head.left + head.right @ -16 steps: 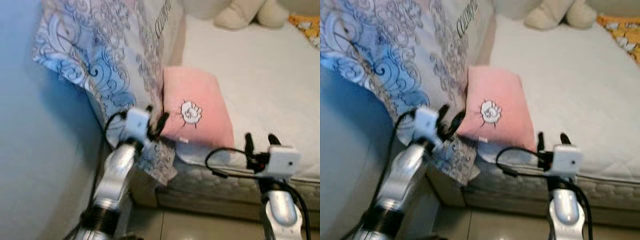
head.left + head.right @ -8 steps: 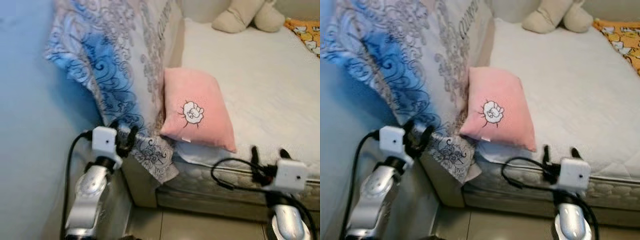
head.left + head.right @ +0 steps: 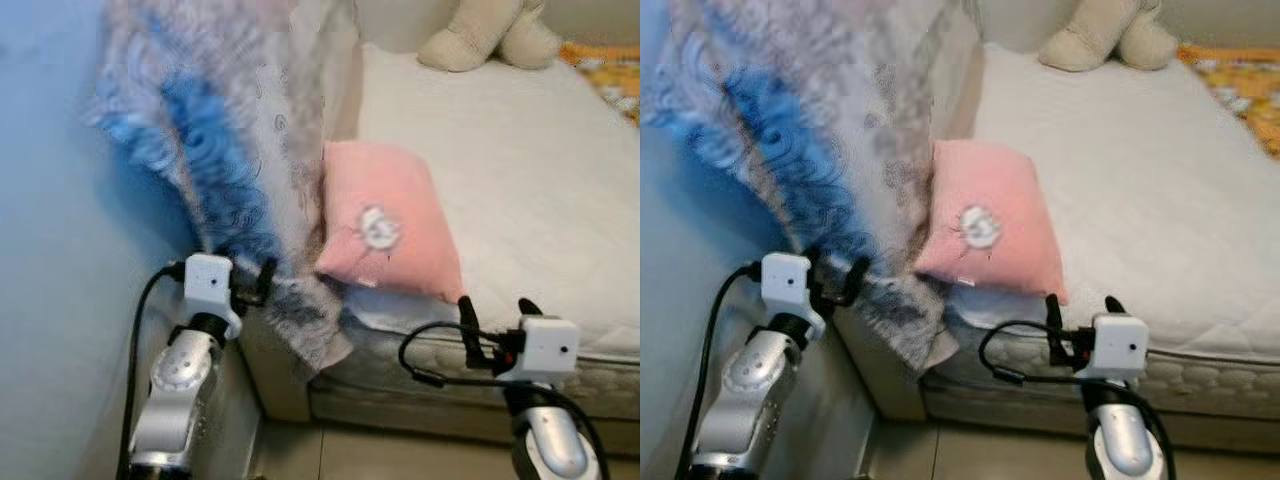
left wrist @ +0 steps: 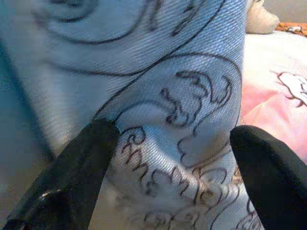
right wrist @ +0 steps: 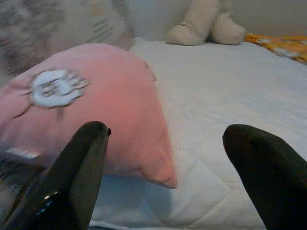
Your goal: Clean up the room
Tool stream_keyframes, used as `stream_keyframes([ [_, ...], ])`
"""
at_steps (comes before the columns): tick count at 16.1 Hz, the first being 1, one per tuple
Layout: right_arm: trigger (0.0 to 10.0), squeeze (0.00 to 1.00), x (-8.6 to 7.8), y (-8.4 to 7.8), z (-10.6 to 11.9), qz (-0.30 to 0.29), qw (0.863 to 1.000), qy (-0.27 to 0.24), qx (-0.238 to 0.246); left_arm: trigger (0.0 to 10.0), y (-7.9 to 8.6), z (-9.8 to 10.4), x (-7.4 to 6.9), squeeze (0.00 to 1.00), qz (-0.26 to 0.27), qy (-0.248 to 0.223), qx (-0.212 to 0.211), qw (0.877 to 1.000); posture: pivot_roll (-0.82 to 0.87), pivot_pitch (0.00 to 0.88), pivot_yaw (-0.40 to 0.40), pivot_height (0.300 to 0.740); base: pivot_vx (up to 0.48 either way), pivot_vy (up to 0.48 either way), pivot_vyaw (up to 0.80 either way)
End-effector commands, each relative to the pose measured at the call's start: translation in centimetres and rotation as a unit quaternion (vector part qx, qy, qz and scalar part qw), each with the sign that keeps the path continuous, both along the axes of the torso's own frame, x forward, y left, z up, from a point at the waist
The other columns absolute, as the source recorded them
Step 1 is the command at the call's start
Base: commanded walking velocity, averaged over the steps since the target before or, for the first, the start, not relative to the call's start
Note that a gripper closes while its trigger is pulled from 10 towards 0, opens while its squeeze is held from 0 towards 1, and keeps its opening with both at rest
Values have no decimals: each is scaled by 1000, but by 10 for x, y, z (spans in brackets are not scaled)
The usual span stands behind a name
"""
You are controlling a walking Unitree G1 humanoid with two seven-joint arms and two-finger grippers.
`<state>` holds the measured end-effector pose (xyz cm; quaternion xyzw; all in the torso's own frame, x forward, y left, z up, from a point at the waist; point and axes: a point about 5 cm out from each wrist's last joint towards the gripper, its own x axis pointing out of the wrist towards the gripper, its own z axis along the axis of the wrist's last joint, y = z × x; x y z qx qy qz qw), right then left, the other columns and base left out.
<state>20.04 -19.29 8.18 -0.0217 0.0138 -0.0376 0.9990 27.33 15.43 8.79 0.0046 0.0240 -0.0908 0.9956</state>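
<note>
Hanging over the bed's (image 3: 520,170) left edge, the patterned blanket (image 3: 230,150) drapes down toward the floor – the left gripper (image 3: 250,285) sits at its lower hem, fingers (image 4: 91,158) spread around the cloth. The pink pillow (image 3: 385,225) lies just beside it near the mattress edge. The right gripper (image 3: 497,325) hovers spread before the pillow; bare mattress stretches beyond.

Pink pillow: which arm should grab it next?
Right, probably. The right gripper is open and faces the pink pillow at the mattress edge; the left gripper is at the patterned blanket.
</note>
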Motion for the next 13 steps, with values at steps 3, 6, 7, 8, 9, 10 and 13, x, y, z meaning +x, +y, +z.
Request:
stream_keyframes([
  [3, 10000, 0, 7, -5, -2, -12, 1000, 4, 12, 10000, -6, 2, 11, 0, -2, -2, -10, 1000, -142, 0, 59, 727, 269, -395, 0],
  [6, 10000, 0, 19, -13, 2, -24, 1000, -4, -4, 10000, -11, 1, 15, 0, -9, -1, -15, 1000, -140, 0, 64, 727, 266, -396, 0],
  [7, 10000, 0, 22, -14, 4, -27, 1000, -10, -5, 10000, -10, 1, 18, 0, -6, -2, -20, 1000, -141, 0, 66, 727, 266, -398, 0],
  [8, 10000, 0, 24, -13, 6, -26, 1000, -16, -4, 10000, -11, 1, 20, 0, -8, -2, -21, 1000, -142, 0, 72, 727, 270, -394, 0],
  [9, 10000, 0, 27, -11, 7, -19, 1000, -20, -11, 10000, -13, 1, 20, 0, -16, -2, -24, 1000, -142, 0, 75, 727, 270, -394, 0],
  [10, 10000, 0, 29, -10, 7, -17, 1000, -21, -12, 10000, -12, 1, 20, 0, -17, -4, -25, 1000, -141, 0, 80, 727, 270, -394, 0],
  [13, 10000, 0, 37, -5, 9, -13, 999, -32, -14, 10000, -9, 6, 25, 0, -28, -17, -33, 999, -136, 0, 95, 727, 266, -396, 0],
])
